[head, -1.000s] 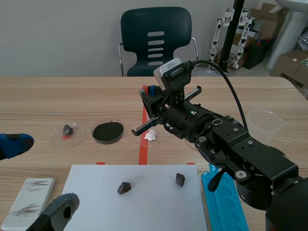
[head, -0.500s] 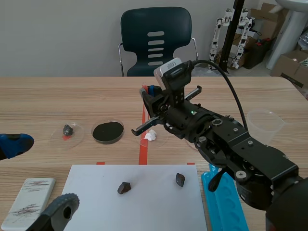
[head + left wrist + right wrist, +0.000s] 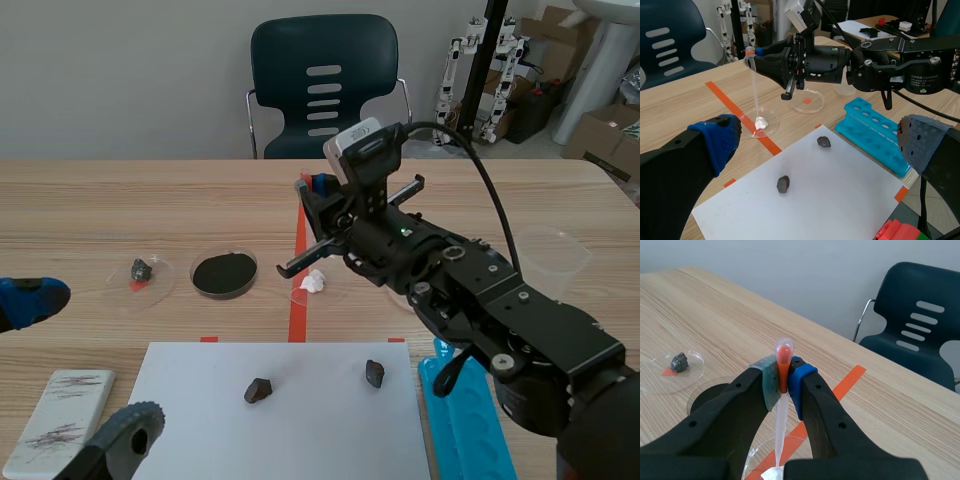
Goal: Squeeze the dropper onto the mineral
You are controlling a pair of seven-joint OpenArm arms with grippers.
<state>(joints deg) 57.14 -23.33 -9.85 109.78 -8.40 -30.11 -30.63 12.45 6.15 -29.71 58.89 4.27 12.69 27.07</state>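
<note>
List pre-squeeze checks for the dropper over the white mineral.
1. Grip: ok. The right jaws are shut on the dropper at its orange upper part.
2. Aim: ok. In the left wrist view the tip ends just over the white mineral.
3. Mineral contained: ok. It lies inside the petri dish.
4. Tip clear of the mineral: cannot tell.
5. Dropper orientation: ok. Tip down, near upright.
6. Left jaws out of the way: ok. They are open and apart from the dish.
</note>
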